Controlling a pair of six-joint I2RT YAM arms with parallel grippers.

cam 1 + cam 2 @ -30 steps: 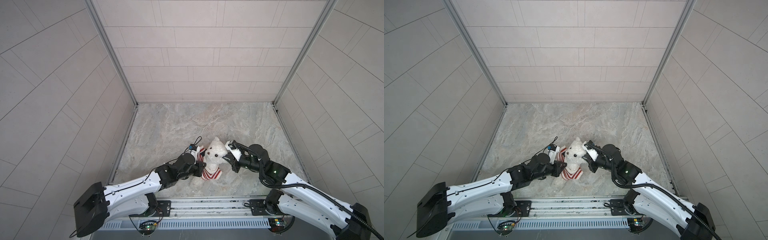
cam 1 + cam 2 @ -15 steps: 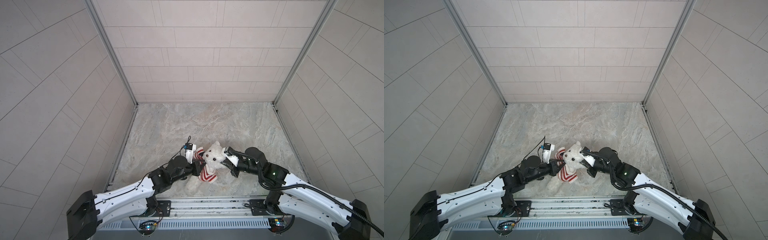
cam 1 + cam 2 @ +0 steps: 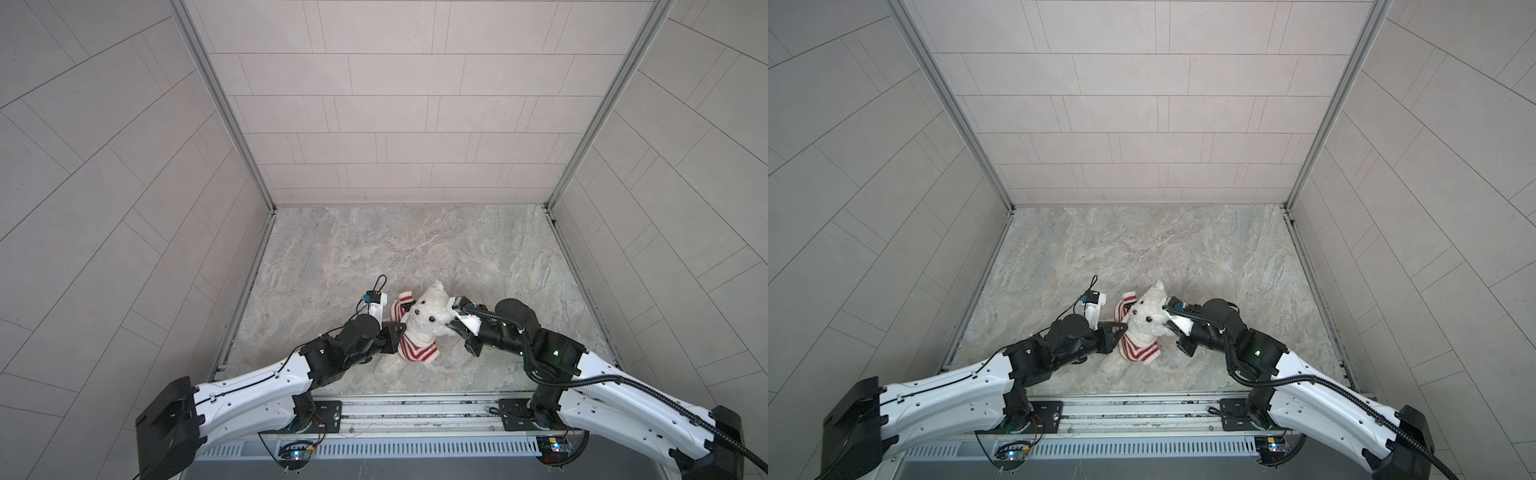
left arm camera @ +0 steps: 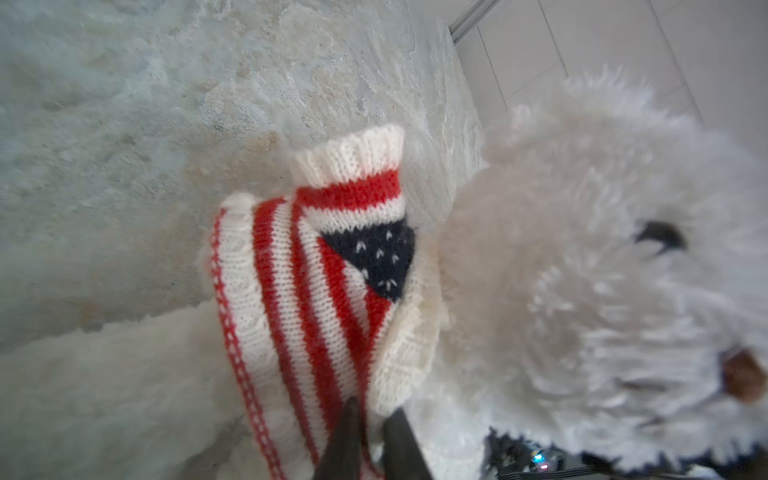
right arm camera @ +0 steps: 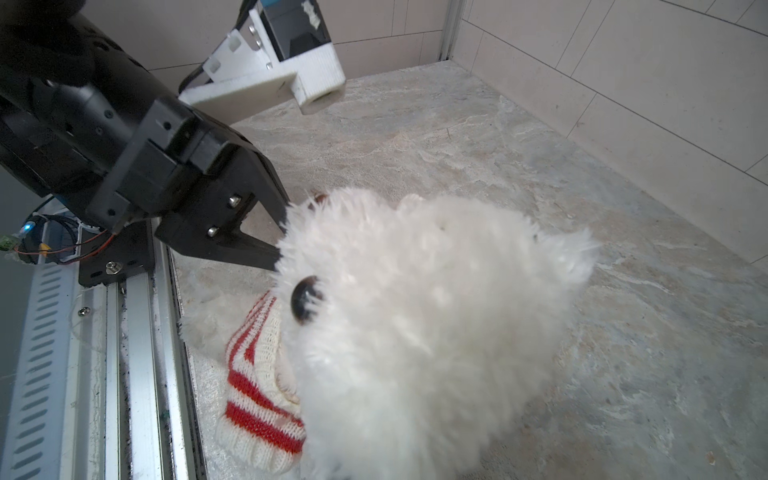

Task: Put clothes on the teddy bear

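White fluffy teddy bear [image 3: 430,316] wears striped sweater [image 3: 415,350].

The teddy bear [image 5: 415,311] was long-piled white plush, fluffy and matt, and its bead eyes [image 5: 305,299] were dark and glossy. The sweater [image 4: 291,270] was knitted yarn, ribbed at the cuffs, soft and dull. The tabletop [image 3: 374,249] looked like veined stone, slightly rough with a low sheen. The walls [image 3: 395,104] were smooth, matt panels with tile-like seams. The left pincer [image 5: 279,232] was matt black plastic fixed with shiny metal screws [image 5: 234,200]. The rail [image 5: 137,332] was bare brushed metal. The arm shells [image 3: 249,390] were smooth white plastic.
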